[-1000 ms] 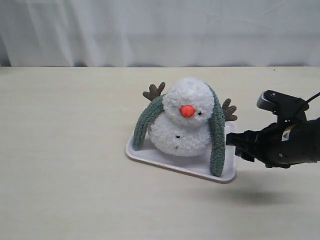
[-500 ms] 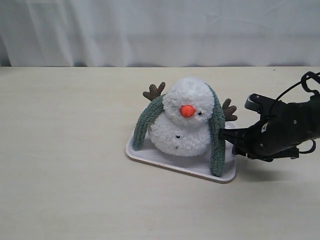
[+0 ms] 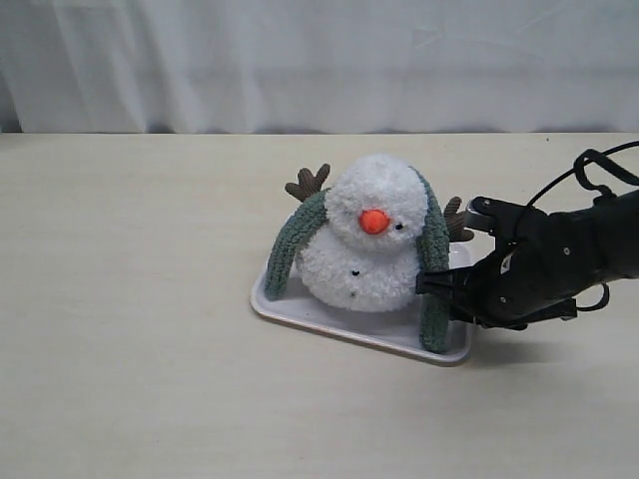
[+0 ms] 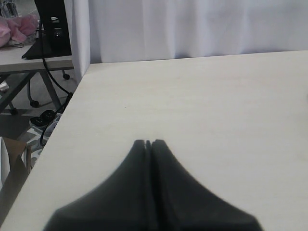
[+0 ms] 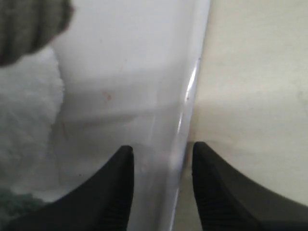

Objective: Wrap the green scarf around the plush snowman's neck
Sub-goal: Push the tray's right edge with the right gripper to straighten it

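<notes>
We see a fluffy white plush snowman (image 3: 364, 239) on a white tray (image 3: 329, 317), ribbed sage-green knit scarf (image 3: 434, 267) draped behind its head. Black right gripper (image 5: 161, 151), jaws apart, straddles the tray rim; left gripper (image 4: 148, 143) closed.

No text, label, brand, number or sign can be read in any of the views. A small pale patch is seen on the right arm (image 3: 510, 261), near the tray (image 3: 329, 325), but it is too small for anything on it to be made out.
</notes>
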Available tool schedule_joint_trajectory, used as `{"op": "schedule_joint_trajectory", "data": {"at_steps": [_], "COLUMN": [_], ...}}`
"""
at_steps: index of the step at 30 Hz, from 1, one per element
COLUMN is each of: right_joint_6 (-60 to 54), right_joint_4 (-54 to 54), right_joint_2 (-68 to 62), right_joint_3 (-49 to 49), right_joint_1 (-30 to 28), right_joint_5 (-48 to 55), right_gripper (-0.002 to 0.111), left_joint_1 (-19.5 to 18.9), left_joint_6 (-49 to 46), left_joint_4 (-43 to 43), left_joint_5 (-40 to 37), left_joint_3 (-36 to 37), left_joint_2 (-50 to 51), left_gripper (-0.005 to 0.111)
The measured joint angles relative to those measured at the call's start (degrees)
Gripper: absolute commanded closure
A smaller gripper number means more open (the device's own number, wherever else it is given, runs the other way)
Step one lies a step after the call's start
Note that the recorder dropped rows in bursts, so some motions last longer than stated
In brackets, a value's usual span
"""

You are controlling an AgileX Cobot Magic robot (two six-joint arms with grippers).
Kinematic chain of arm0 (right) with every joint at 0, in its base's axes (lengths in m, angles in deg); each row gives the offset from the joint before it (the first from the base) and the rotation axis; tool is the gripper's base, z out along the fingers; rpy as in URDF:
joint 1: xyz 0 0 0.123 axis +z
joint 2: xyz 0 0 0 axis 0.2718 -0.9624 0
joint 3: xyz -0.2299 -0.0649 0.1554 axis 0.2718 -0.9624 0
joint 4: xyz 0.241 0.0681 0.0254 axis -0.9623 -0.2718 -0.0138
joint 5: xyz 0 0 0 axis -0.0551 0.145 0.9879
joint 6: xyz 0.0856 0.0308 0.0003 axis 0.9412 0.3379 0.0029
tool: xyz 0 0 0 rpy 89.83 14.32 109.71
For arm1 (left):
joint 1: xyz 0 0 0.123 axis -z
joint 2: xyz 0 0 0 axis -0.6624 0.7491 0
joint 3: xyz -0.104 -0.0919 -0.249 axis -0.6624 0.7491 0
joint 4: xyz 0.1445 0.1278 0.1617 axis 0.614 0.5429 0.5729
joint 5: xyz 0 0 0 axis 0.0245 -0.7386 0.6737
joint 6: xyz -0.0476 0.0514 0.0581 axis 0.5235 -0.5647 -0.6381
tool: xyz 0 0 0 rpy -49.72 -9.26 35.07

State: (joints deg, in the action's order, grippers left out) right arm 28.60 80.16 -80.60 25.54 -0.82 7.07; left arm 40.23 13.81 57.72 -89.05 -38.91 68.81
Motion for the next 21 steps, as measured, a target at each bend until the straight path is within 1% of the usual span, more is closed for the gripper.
{"op": "schedule_joint_trajectory", "data": {"at_steps": [1, 2, 5, 12, 21], "right_joint_6": [0.0, 0.0, 0.0, 0.2, 0.2], "right_joint_4": [0.0, 0.0, 0.0, 1.0, 2.2], "right_joint_2": [0.0, -0.2, -1.0, -1.3, -1.3], "right_joint_3": [0.0, 0.0, 0.1, 0.3, 0.4], "right_joint_1": [0.0, 0.0, 0.0, 0.0, 0.0], "right_joint_5": [0.0, 0.0, -0.2, -1.2, -1.1], "right_gripper": [0.072, 0.077, 0.088, 0.104, 0.104], "left_joint_1": [0.0, 0.0, 0.0, 0.0, 0.0], "left_joint_6": [0.0, 0.0, 0.0, 0.0, 0.0], "left_joint_4": [0.0, 0.0, 0.0, 0.0, 0.0], "left_joint_5": [0.0, 0.0, 0.0, 0.0, 0.0], "left_joint_3": [0.0, 0.0, 0.0, 0.0, 0.0], "left_joint_2": [0.0, 0.0, 0.0, 0.0, 0.0], "left_gripper": [0.107, 0.107, 0.107, 0.107, 0.107]}}
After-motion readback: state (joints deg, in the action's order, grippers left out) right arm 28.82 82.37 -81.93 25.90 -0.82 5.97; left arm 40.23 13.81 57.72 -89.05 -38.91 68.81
